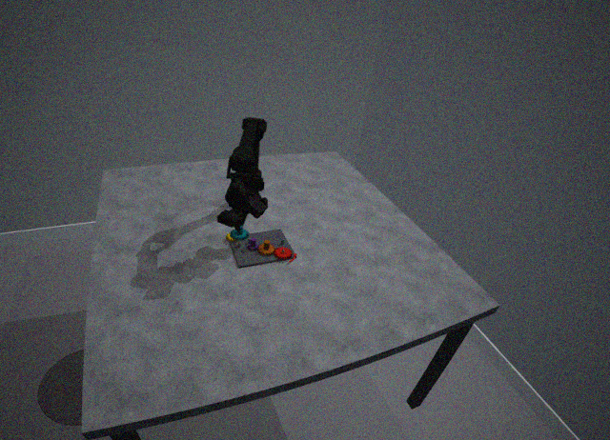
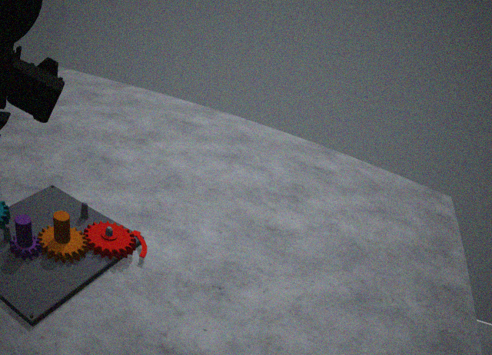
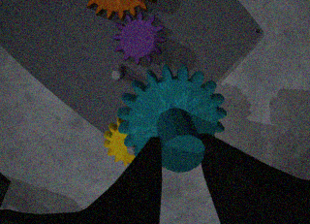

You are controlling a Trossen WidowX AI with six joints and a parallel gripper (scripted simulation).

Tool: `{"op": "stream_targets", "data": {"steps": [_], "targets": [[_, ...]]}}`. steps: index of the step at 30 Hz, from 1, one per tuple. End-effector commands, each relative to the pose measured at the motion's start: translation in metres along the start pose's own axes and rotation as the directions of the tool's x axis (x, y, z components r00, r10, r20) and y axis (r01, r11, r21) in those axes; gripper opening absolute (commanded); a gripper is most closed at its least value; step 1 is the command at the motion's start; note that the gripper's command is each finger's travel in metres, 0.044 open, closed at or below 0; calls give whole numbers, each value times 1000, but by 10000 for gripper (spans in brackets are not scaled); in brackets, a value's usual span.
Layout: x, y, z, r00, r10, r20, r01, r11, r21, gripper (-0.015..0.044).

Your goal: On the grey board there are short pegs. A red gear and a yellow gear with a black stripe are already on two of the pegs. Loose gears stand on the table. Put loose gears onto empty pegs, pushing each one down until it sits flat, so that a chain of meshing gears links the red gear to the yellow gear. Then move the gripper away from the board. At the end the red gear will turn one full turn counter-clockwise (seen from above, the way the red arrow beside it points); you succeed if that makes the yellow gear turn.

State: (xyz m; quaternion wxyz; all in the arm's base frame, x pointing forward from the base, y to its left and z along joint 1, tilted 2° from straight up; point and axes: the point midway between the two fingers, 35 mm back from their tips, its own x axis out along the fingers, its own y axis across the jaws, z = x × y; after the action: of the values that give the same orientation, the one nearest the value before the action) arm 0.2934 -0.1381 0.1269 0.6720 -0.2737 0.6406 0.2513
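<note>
Fingers (image 1: 239, 226) above the board's edge (image 1: 233, 250) (image 3: 73, 110).

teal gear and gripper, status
black gripper shut on teal toothed gear; purple toothed gear beside orange toothed gear; teal not released

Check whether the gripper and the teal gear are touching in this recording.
Touching: the wrist view shows the gripper shut on the handle of the teal gear.
</note>
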Motion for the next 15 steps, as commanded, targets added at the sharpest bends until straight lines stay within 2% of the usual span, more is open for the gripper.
{"op": "stream_targets", "data": {"steps": [1, 8, 15], "targets": [[0, 0, 1, 1000, 0, 6, 0, 994, -106, 0], [0, 0, 1, 1000, 0, 6, 1, 957, -289, 0], [0, 0, 1, 1000, 0, 6, 1, 956, -293, 0]]}}
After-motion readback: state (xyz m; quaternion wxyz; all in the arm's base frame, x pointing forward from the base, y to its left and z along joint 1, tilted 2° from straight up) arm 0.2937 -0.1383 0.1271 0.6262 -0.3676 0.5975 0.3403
